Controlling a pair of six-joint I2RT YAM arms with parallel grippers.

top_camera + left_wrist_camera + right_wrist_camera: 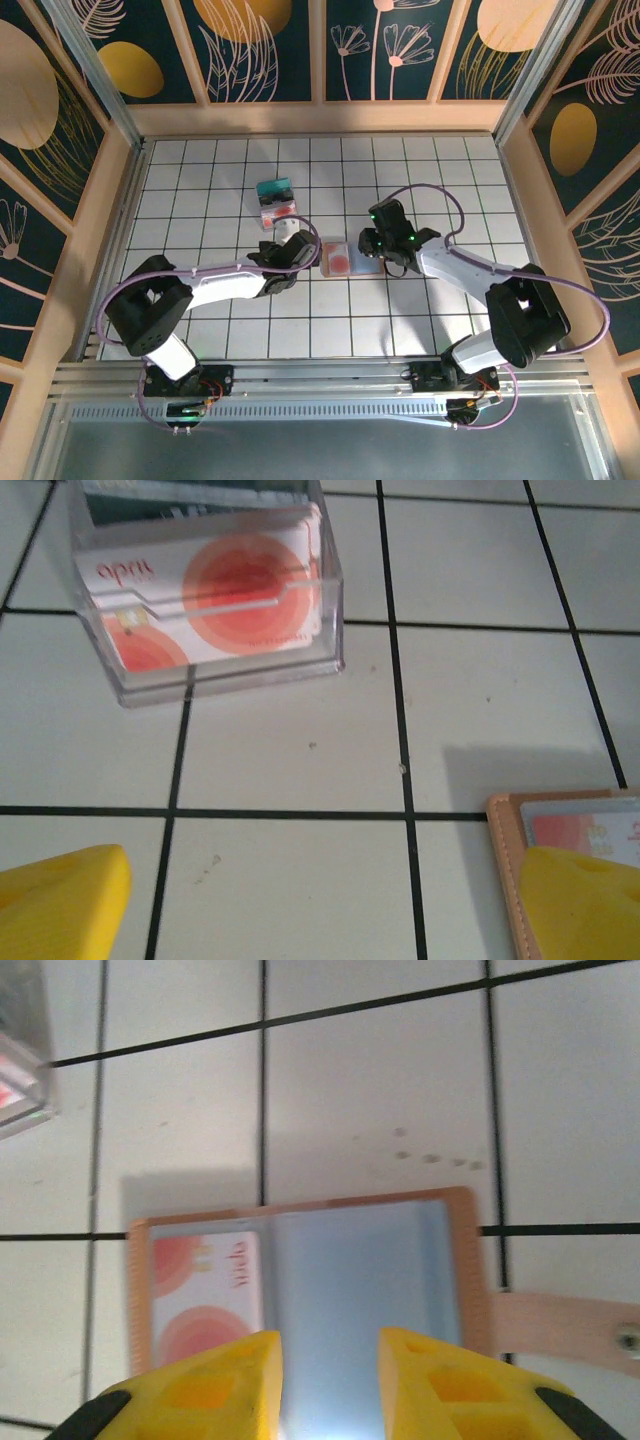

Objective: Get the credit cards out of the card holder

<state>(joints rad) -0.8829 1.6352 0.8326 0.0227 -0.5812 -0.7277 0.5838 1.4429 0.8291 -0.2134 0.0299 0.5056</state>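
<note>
**Card sitting on the left arm's side of the open holder**

The card holder is lying open and flat on the tiled table, between the two arms, with its long axis running across from one gripper to the other. Its strap is trailing off the end on the right arm's side. A red-and-white card is showing in the pocket on the other half, the one nearer the left arm.

The right gripper is hanging over the holder's far edge, about at the middle fold. Its jaws are standing a narrow gap apart, and nothing is visibly pinched between them.

The left gripper is spread as wide as it goes and is holding nothing. One yellow finger is overlapping the card end of the holder, while the other is over bare tile. The clear box of cards is sitting well beyond it.

Judging by this, the right arm is the better placed for drawing the card out, with the left gripper holding the holder.
</note>
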